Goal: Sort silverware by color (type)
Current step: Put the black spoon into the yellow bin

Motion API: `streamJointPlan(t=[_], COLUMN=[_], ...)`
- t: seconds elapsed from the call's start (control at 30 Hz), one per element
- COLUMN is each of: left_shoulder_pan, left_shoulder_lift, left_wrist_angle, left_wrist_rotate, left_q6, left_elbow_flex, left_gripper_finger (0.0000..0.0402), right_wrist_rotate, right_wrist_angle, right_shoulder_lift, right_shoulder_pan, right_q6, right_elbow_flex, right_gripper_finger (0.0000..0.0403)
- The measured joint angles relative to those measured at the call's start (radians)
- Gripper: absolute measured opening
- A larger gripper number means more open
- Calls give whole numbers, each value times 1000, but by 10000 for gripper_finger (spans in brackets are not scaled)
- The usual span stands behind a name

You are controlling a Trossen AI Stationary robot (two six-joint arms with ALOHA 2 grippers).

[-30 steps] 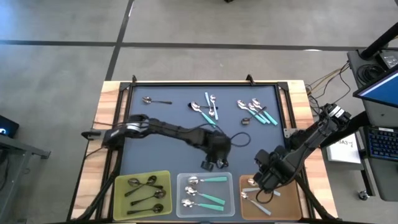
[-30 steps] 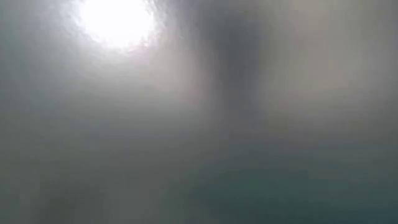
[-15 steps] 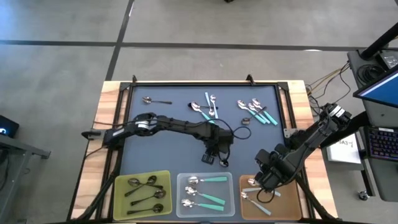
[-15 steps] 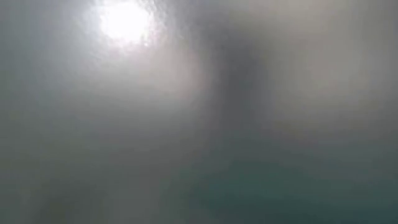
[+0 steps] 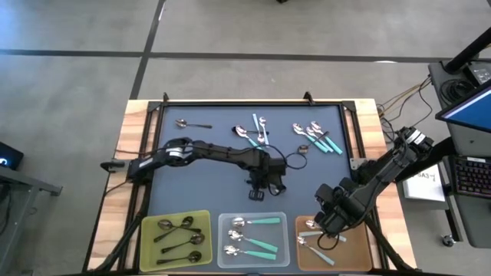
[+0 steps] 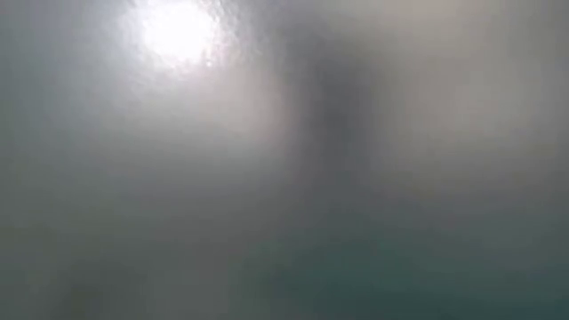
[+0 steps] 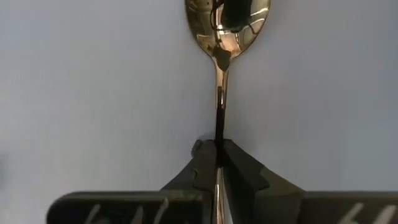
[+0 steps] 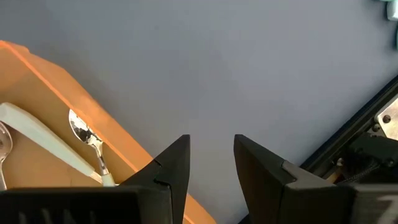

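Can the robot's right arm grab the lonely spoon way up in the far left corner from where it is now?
Probably not. The right tool hangs open over the orange tray, in the near right corner. The lone spoon lies across the mat, and the left arm stretches between them.

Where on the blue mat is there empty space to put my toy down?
The mat's left middle is bare, between the lone spoon and the yellow tray. The right middle is bare too, between the teal spoons and the right hand. It is crowded along the far edge, around the left hand and at the trays.
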Motion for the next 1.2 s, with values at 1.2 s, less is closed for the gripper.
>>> streamJointPlan(t=[1.2], left_shoulder_pan=[-990], left_shoulder_lift=[-1106], left_wrist_angle=[252], left_wrist_rotate=[-193], left_q6=[-1521], left_elbow_flex=[-1034], left_gripper_finger=[2], right_wrist_rotate=[233], right_wrist_angle=[163], right_shoulder_lift=[3], right_shoulder_pan=[-181], right_q6=[25], right_elbow_flex=[-10], right_gripper_finger=[116])
